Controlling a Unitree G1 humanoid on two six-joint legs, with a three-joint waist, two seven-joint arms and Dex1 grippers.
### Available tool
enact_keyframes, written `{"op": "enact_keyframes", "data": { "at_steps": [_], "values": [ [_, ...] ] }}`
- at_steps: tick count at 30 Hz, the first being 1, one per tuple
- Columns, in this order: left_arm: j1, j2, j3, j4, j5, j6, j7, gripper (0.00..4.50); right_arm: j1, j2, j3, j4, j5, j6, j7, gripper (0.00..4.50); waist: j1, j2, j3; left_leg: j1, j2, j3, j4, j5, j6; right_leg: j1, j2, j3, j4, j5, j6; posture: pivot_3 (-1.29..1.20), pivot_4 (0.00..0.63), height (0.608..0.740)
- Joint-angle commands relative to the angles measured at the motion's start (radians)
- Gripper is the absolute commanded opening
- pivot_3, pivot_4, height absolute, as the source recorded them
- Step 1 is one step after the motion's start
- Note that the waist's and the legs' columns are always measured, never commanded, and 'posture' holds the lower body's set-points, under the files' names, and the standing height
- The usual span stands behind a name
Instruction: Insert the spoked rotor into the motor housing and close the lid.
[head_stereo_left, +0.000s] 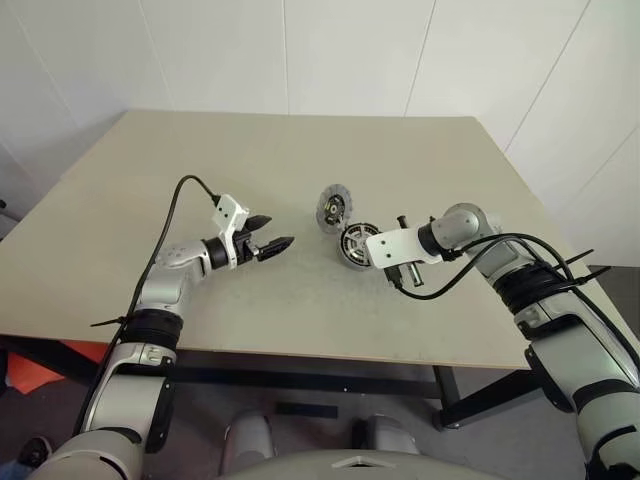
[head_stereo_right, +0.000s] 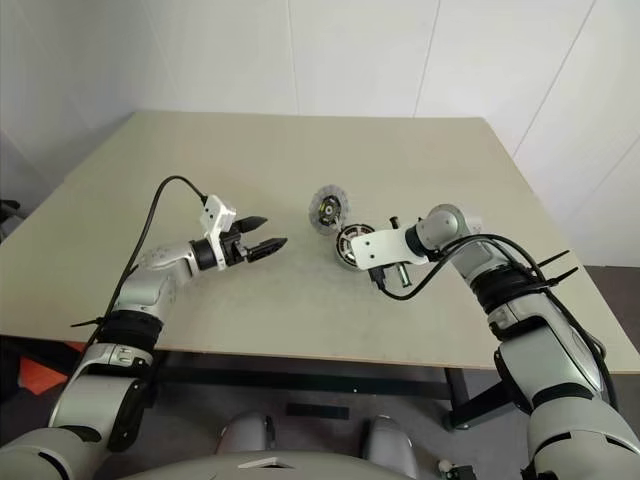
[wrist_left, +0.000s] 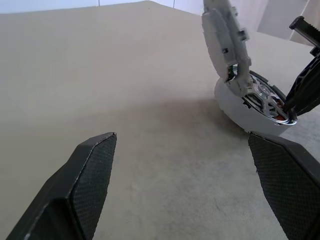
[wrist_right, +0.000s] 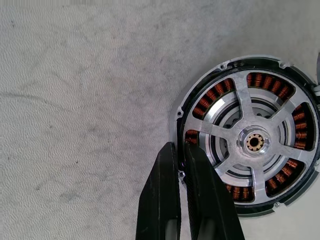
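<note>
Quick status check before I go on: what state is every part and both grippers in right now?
Copper-wound spoked rotor: seated inside the housing.
Silver-rimmed round motor housing: on the table, uncovered.
Pale toothed disc lid: off, propped tilted beside the housing.
Left gripper: open, empty.
Right gripper: shut on the housing's rim.

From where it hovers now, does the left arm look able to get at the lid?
Probably yes. The left gripper, jaws open, hovers over bare table, and nothing lies between it and the lid. The right gripper is busy at the motor housing beside the lid, so clearance there looks tight.
</note>
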Motion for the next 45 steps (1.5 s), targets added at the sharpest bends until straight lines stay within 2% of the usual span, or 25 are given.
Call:
{"op": "enact_keyframes", "data": {
  "at_steps": [1, 5, 8, 11, 15, 22, 28, 30, 32, 37, 41, 43, 45],
  "values": [
    [0.004, -0.002, 0.018, -0.057, -0.019, -0.013, 0.008, 4.43, 0.008, 0.019, -0.072, -0.113, 0.078, 0.280, 0.027, 0.02, 0.000, 0.000, 0.000, 0.000, 0.000, 0.000, 0.000, 0.000, 0.000, 0.000, 0.000, 0.000, 0.000, 0.000, 0.000, 0.00, 0.000, 0.740],
    [0.030, -0.007, 0.019, -0.077, -0.021, -0.011, 0.018, 4.43, -0.020, 0.044, -0.144, -0.275, 0.204, 0.784, 0.076, 0.02, 0.005, 0.001, 0.001, -0.003, 0.000, 0.000, -0.002, 0.000, 0.000, -0.003, 0.000, 0.000, 0.000, 0.000, 0.000, 0.00, 0.000, 0.740],
    [0.054, -0.009, 0.018, -0.104, -0.027, -0.004, 0.029, 4.43, -0.053, 0.051, -0.182, -0.371, 0.281, 1.108, 0.062, 0.02, 0.009, 0.002, 0.001, -0.004, 0.001, 0.000, -0.003, 0.000, 0.000, -0.005, 0.000, 0.000, -0.001, 0.000, -0.001, 0.00, 0.000, 0.740],
    [0.073, -0.008, 0.019, -0.117, -0.031, -0.002, 0.035, 4.43, -0.098, 0.075, -0.220, -0.444, 0.367, 1.438, 0.005, 0.02, 0.018, 0.003, 0.002, -0.004, 0.001, 0.000, -0.003, 0.000, 0.000, -0.005, 0.000, 0.000, -0.001, 0.000, -0.001, 0.00, 0.000, 0.740],
    [0.087, -0.008, 0.018, -0.127, -0.032, 0.000, 0.040, 4.43, -0.176, 0.194, -0.333, -0.416, 0.415, 1.759, -0.155, 0.02, 0.021, 0.003, 0.002, -0.002, 0.001, 0.000, -0.004, 0.001, -0.002, -0.005, 0.001, 0.000, 0.001, 0.000, 0.000, 0.00, 0.000, 0.740],
    [0.093, 0.010, 0.026, -0.147, -0.037, 0.015, 0.043, 4.43, -0.211, 0.463, -0.593, -0.244, 0.390, 1.803, -0.549, 0.02, 0.029, 0.004, 0.002, -0.002, 0.000, 0.000, -0.008, 0.005, -0.009, -0.007, 0.000, 0.000, 0.000, 0.000, 0.000, 0.00, 0.000, 0.740],
    [0.117, 0.045, 0.047, -0.182, -0.044, 0.033, 0.044, 4.43, -0.179, 0.676, -0.822, -0.226, 0.317, 1.803, -0.866, 0.02, 0.020, 0.003, 0.001, 0.002, 0.000, 0.000, -0.016, 0.009, -0.016, -0.008, 0.001, 0.001, 0.000, -0.001, 0.001, 0.00, 0.000, 0.740],
    [0.129, 0.054, 0.051, -0.197, -0.046, 0.039, 0.045, 4.43, -0.192, 0.740, -0.900, -0.238, 0.304, 1.803, -0.951, 0.02, 0.020, 0.003, 0.001, 0.008, 0.000, 0.000, -0.018, 0.009, -0.015, -0.004, 0.002, 0.001, 0.001, -0.005, 0.007, 0.00, 0.000, 0.740],
    [0.139, 0.058, 0.052, -0.211, -0.050, 0.045, 0.049, 4.43, -0.215, 0.783, -0.962, -0.237, 0.302, 1.796, -1.018, 0.02, 0.022, 0.003, 0.001, 0.016, -0.001, 0.000, -0.020, 0.009, -0.015, -0.001, 0.002, 0.001, 0.000, -0.005, 0.008, 0.00, 0.000, 0.740],
    [0.147, 0.061, 0.053, -0.232, -0.053, 0.056, 0.059, 4.43, -0.259, 0.843, -1.035, -0.169, 0.350, 1.706, -1.136, 0.02, 0.026, 0.008, 0.004, 0.018, -0.005, -0.003, -0.021, 0.009, -0.016, 0.003, 0.000, 0.000, -0.009, -0.006, 0.010, 0.00, 0.000, 0.740],
    [0.148, 0.064, 0.055, -0.241, -0.055, 0.060, 0.064, 4.43, -0.256, 0.851, -1.011, -0.122, 0.396, 1.660, -1.186, 1.16, 0.019, 0.020, 0.011, 0.031, -0.005, -0.005, -0.035, 0.008, -0.015, 0.021, 0.000, -0.017, -0.042, -0.006, 0.010, 0.00, 0.000, 0.740],
    [0.150, 0.066, 0.057, -0.242, -0.057, 0.060, 0.065, 4.43, -0.263, 0.847, -1.003, -0.114, 0.415, 1.646, -1.215, 1.85, 0.019, 0.024, 0.014, 0.033, -0.003, -0.005, -0.037, 0.008, -0.014, 0.032, -0.002, -0.027, -0.046, -0.006, 0.010, 0.00, 0.000, 0.740],
    [0.151, 0.068, 0.057, -0.241, -0.057, 0.060, 0.065, 4.43, -0.266, 0.834, -0.988, -0.111, 0.436, 1.645, -1.231, 2.50, 0.021, 0.023, 0.015, 0.034, -0.002, -0.003, -0.041, 0.007, -0.014, 0.034, -0.002, -0.027, -0.043, -0.006, 0.010, 0.00, 0.000, 0.740]
  ]
}}
